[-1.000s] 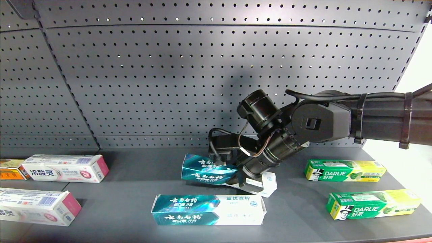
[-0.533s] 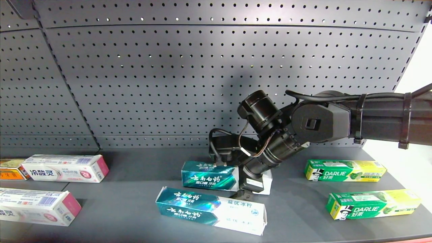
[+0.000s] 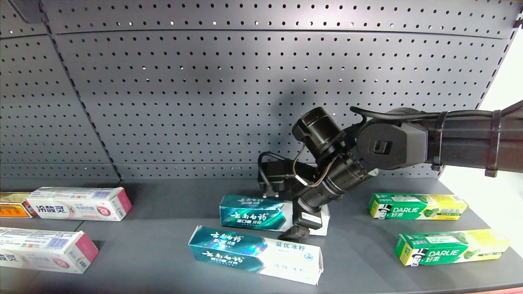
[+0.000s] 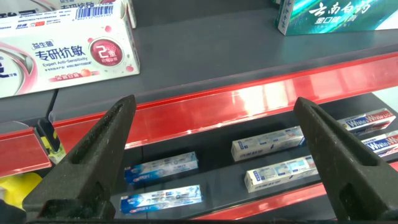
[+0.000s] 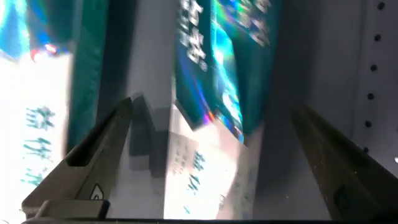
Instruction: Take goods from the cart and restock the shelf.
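Two teal-and-white toothpaste boxes lie on the grey shelf [image 3: 163, 212]. The rear box [image 3: 253, 214] lies flat and square to the pegboard. The front box [image 3: 253, 255] lies skewed, its right end nearer the shelf's front edge. My right gripper [image 3: 301, 228] is open at the rear box's right end, angled down, its fingers apart and holding nothing. From the right wrist, the rear box [image 5: 217, 68] lies between the spread fingers [image 5: 93, 168], with the front box [image 5: 37, 137] to one side. My left gripper [image 4: 217, 155] is open and empty, below the shelf's red front edge [image 4: 249, 99].
Two green-and-yellow boxes [image 3: 416, 206] [image 3: 451, 245] lie at the shelf's right. Pink-and-white boxes [image 3: 79, 203] [image 3: 45, 249] and an orange box [image 3: 12, 204] lie at its left. The pegboard [image 3: 245, 102] closes the back. A lower shelf holds several boxes [image 4: 267, 143].
The rear teal box went from tilted in my right gripper to flat on the shelf and released. The front box was pushed askew. The right gripper has since moved slightly to the right.
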Controlling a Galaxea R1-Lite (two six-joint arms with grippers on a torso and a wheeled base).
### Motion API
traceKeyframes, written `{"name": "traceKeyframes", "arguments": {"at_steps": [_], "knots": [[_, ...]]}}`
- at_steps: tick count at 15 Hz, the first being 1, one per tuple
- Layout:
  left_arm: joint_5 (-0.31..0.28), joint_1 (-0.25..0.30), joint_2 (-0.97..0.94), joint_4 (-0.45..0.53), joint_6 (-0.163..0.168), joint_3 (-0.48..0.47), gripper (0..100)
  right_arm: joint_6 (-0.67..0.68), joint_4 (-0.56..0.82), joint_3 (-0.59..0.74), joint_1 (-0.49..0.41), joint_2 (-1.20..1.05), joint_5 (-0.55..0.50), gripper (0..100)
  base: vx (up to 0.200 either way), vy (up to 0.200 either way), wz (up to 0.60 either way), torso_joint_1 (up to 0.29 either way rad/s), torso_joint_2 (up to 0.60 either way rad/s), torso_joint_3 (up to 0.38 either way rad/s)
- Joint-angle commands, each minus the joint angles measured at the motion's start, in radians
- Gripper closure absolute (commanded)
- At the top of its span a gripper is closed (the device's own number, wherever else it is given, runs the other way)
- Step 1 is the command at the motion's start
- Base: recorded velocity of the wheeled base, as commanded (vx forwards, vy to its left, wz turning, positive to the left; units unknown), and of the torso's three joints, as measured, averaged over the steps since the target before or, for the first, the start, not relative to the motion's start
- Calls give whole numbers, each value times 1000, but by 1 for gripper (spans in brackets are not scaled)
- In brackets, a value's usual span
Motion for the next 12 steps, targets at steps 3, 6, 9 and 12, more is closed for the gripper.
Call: {"name": "traceKeyframes", "arguments": {"at_steps": [3, 6, 9, 12], "knots": [[0, 0, 2, 0, 0, 0, 0, -2, 0, 19, -53, -27, -2, 0, 0, 0, 0, 0, 0, 0], [0, 0, 2, 0, 0, 0, 0, -2, 0, 42, -87, -44, 0, 0, 0, 0, 0, 0, 0, 0], [0, 0, 2, 0, 0, 0, 0, -4, -1, 85, -131, -74, 1, 0, 0, 0, 0, 0, 0, 0], [0, 0, 2, 0, 0, 0, 0, -4, -5, 91, -139, -79, 1, 0, 0, 0, 0, 0, 0, 0]]}}
